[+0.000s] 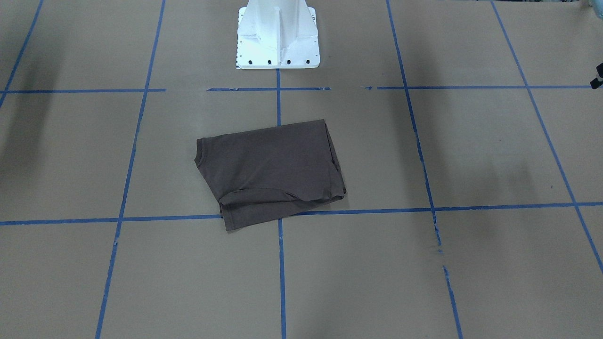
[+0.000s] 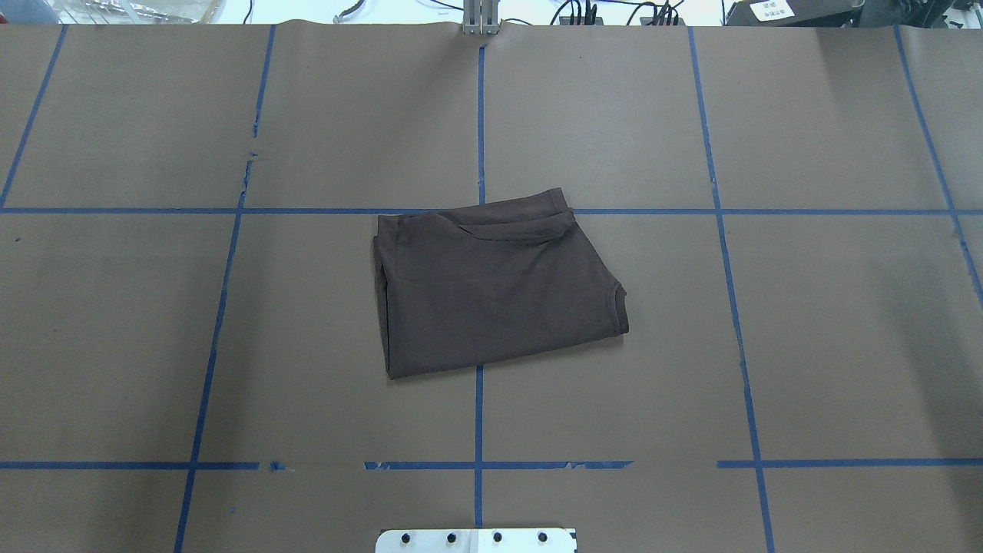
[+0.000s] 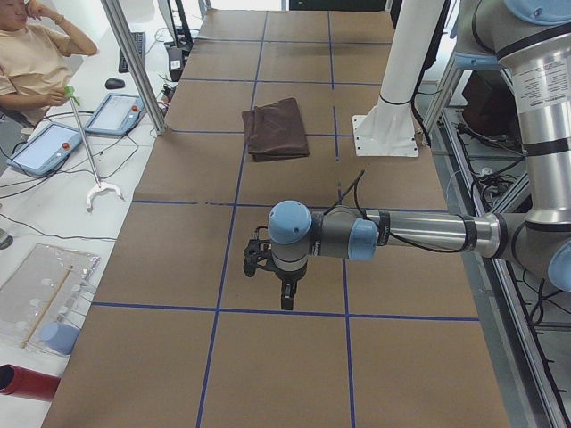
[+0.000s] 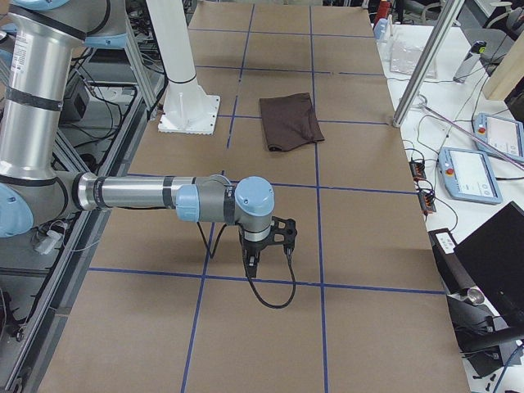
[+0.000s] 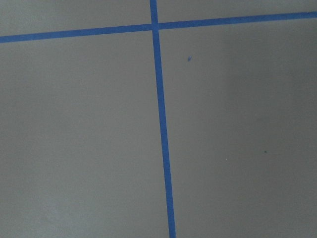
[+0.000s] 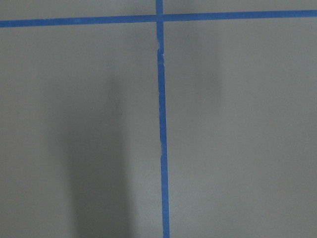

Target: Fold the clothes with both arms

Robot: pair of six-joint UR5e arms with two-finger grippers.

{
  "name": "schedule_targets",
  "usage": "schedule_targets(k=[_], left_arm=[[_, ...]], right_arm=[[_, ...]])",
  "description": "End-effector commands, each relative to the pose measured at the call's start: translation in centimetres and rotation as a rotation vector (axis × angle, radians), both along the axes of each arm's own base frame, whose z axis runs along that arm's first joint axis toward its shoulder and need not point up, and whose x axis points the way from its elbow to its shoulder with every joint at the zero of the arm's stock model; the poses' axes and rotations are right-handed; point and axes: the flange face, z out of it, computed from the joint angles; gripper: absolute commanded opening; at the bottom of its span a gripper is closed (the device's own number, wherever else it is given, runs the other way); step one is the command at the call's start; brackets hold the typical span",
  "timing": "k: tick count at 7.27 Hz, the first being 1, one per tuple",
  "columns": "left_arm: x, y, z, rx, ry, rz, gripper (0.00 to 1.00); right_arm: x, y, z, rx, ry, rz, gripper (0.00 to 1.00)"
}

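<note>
Shirt [image 1: 271, 172] lies folded near the white base [image 1: 278, 37], its loose layer away from the base likely to spill open if nudged; only the side views show the left gripper [image 3: 284, 299] and right gripper [image 4: 251, 264], both well apart from the shirt, too unclear to tell whether they are spread or closed.

Dark brown T-shirt [image 2: 499, 292]; tan table paper [image 2: 115, 346], blue tape grid [image 2: 478, 415]; white base [image 1: 278, 42].
</note>
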Motion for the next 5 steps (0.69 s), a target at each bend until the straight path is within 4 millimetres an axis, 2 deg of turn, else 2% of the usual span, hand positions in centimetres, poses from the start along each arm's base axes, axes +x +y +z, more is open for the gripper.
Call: schedule_targets(k=[1,3,5], left_arm=[[0.0,-0.4,-1.6,0.021,0.005,0.004,1.00],[0.0,-1.3,-2.6,0.074,-0.002,0.000,1.00],[-0.1,-0.9,-2.4,0.067,-0.005,-0.003,1.00]], right_arm=[[0.0,-0.1,-0.1,0.003,0.000,0.000,1.00],[0.0,-0.2,-0.3,0.009,0.001,0.001,1.00],[0.0,-0.3,-0.5,0.012,0.001,0.001,1.00]])
